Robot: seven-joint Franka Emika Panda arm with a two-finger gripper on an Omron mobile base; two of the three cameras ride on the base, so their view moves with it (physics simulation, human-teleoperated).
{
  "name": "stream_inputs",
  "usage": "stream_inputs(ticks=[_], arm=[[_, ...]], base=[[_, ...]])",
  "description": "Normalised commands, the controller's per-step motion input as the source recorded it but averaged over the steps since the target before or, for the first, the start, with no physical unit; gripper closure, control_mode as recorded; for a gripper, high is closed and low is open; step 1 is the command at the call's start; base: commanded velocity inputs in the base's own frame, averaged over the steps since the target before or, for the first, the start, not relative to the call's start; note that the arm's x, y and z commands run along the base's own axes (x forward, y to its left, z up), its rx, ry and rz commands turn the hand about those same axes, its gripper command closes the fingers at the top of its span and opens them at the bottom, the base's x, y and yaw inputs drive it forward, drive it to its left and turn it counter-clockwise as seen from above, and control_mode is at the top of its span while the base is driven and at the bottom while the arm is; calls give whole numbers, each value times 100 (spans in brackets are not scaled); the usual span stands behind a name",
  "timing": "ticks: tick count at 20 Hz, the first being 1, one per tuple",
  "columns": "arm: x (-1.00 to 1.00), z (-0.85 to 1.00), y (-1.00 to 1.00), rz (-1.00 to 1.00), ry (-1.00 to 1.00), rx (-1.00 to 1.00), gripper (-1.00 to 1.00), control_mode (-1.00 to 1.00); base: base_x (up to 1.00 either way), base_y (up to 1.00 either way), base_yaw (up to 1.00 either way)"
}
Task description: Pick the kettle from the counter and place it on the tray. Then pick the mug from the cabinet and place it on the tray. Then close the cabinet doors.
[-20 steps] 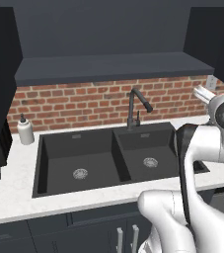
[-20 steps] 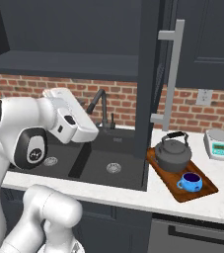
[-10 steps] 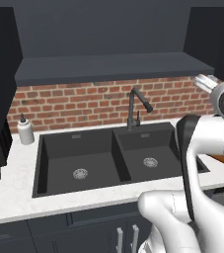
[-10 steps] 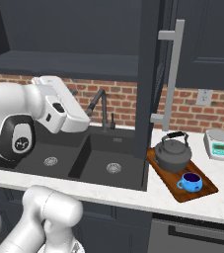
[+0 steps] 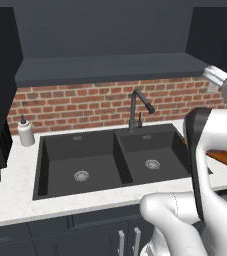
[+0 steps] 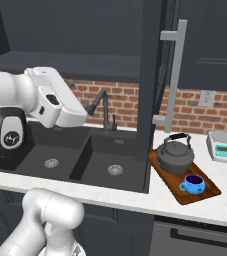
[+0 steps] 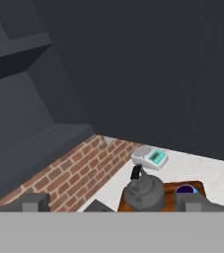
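The kettle (image 6: pixel 175 157) is sitting on the brown wooden tray (image 6: pixel 208 192), at its back end nearer the brick wall, with its arched handle up and its lid knob showing. The blue mug (image 6: pixel 193 184) is standing on the same tray just in front of the kettle, close beside it, its dark inside facing up. The tray is lying on the white counter (image 6: pixel 225 205) to the right of the black double sink (image 6: pixel 101 167). A small white and teal scale (image 6: pixel 222 146) is resting on the counter behind the tray, near the wall and apart from it.

The cabinet door (image 6: pixel 153 75) with the long grey vertical handle (image 6: pixel 174 79) is standing open, its edge hanging down in front of the sink's right side, just left of the kettle. The wide dark cabinet shelf (image 5: pixel 110 67) is showing above the brick backsplash (image 5: pixel 85 102).

The gripper (image 7: pixel 113 203) is raised near the cabinet, well above and apart from the tray, with its two fingertips (image 7: pixel 33 202) spread wide and nothing between them. In the hand view it is looking down past the brick wall at the kettle, mug and scale.

In the left base view a black faucet (image 5: pixel 137 107) is rising behind the sink, and a white pump bottle (image 5: pixel 25 132) is standing on the counter at the far left.
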Motion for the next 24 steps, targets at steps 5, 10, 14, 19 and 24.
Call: stream_inputs(ticks=[5,10,14,19,24], arm=[[-21,20,0,-4,0,0,-100,-100],[-30,16,1,-7,0,0,-100,-100],[-28,15,0,-8,0,0,-100,-100],[-27,13,0,-8,0,0,-100,-100],[-22,9,2,-8,0,0,-100,-100]], base=[[0,0,0],[0,0,0],[0,0,0],[0,0,0],[0,0,0]])
